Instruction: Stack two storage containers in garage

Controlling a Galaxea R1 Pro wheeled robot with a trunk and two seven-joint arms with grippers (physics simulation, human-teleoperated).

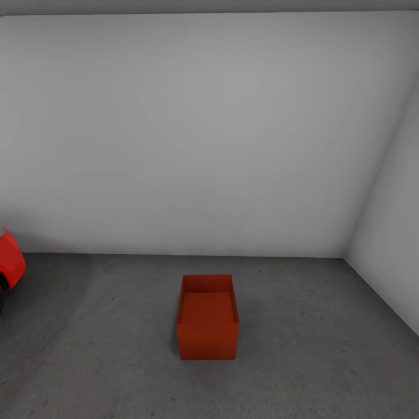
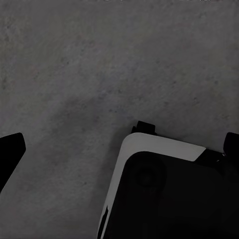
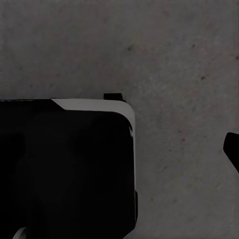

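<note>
Left end effector: dark fingertips at the wrist view's edges, wide apart, nothing between them, grey concrete floor below. Right end effector: one dark tip visible, opening impossible to judge, nothing seen in its grip. Ahead in the garage, one red-orange storage container on the floor, mid-room, near the far white wall; red car at far left. Possible trouble: second bin set off-centre, tipping or sliding off; base nudging the placed one.
</note>
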